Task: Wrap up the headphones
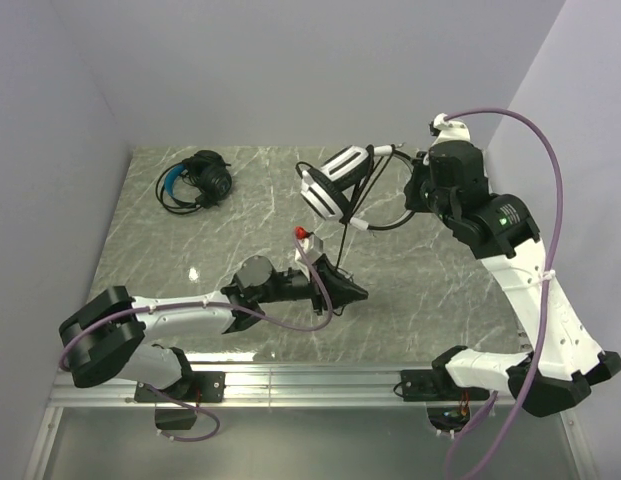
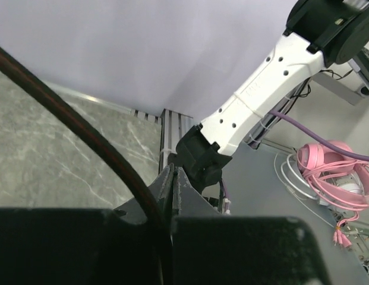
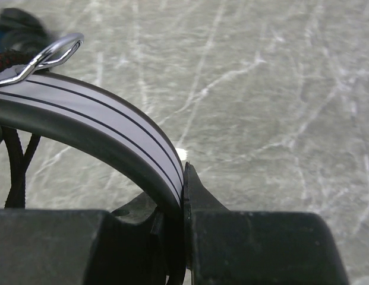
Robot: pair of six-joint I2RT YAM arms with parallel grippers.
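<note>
The right jaws are clamping the headband [image 3: 113, 127] of the white headset [image 1: 330, 180], holding it above the bench [image 1: 440, 290] at one o'clock, while the left jaws are pinching its black cable [image 1: 347, 228] near centre and the black-and-blue headset [image 1: 197, 182] is lying at eleven o'clock.

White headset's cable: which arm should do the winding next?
Left, probably. The left gripper pinches the cable hanging from the white headset, so it can carry it around. The right gripper is clamped on the headband, holding the headset up, and looks better kept as the anchor.
</note>
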